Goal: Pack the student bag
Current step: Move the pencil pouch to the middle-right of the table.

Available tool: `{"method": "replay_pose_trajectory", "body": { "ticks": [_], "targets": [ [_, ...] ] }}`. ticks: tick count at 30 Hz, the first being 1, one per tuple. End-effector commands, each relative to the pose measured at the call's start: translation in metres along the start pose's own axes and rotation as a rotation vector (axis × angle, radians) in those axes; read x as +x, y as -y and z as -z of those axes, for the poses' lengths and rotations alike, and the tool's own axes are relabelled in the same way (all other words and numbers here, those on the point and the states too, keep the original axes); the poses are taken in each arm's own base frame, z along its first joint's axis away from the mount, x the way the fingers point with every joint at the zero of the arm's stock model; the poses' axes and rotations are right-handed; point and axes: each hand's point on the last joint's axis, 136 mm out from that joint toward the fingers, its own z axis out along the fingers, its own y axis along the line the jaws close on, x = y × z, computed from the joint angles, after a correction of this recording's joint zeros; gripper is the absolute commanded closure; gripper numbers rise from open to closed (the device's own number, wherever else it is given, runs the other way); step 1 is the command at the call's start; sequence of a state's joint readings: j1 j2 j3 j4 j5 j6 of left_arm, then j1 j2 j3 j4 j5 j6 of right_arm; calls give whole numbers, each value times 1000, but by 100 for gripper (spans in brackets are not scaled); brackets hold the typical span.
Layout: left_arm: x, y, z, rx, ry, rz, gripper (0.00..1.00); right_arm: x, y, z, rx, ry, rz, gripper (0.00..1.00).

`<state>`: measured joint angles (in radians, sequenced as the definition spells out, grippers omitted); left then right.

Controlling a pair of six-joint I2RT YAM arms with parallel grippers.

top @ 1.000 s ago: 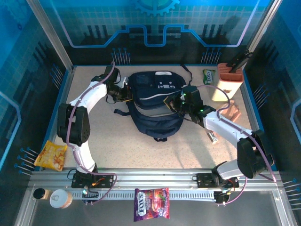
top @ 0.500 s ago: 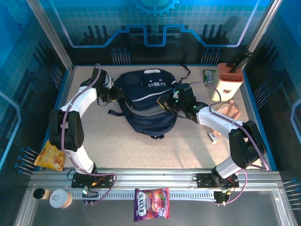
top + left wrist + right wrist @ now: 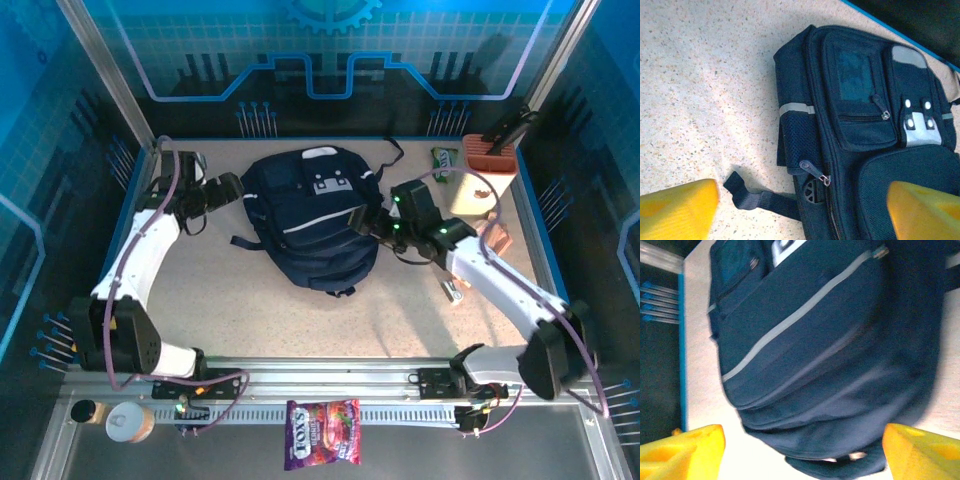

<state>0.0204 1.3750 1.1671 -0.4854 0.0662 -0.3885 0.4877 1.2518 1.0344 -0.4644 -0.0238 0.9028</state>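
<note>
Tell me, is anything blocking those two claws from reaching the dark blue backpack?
Nothing visible does. The left gripper is open next to the student bag on its left side. The right gripper is open at its right edge. No object lies between either gripper and the fabric.

The student bag [image 3: 315,225] takes up the middle of the table [image 3: 400,325], so I have no straight way across there. My widest bare stretch is in front of it, between the bag and the near rail [image 3: 330,378]. On the left, the left gripper [image 3: 232,190] hangs just beside the bag with its jaws spread wide, and a black strap [image 3: 760,200] trails over the surface there. On the right, the right gripper [image 3: 362,220], jaws also wide, sits at the bag's edge. Behind it a tan box [image 3: 483,180], a green packet [image 3: 443,160], a brown object [image 3: 497,240] and a small metal piece [image 3: 453,291] crowd that side.
</note>
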Motion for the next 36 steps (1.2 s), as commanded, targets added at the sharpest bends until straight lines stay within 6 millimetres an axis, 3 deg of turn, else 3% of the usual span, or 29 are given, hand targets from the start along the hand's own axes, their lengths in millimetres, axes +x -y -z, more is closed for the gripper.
{"method": "replay_pose_trajectory", "body": {
  "ticks": [1,3,9,16,22,25,29,36],
  "targets": [
    [3,-9,1,-18,47,-37,2,1,84,26,352,47,94,16],
    [3,-9,1,-6,60,-51,1,0,116,35,450,49,64,16],
    [3,1,3,51,68,-73,1,-6,174,37,561,35,-14,14],
    [5,11,3,112,64,-95,1,-40,203,16,635,17,85,14],
    [7,14,3,131,51,-104,1,-48,234,-16,754,-97,62,14],
    [8,15,2,137,48,-104,1,-42,240,-31,746,-124,11,13],
    [9,16,0,139,38,-102,1,-19,233,-56,663,-211,-61,13],
    [10,17,-1,150,30,-99,1,15,188,-88,485,-298,17,15]
  ]
}}
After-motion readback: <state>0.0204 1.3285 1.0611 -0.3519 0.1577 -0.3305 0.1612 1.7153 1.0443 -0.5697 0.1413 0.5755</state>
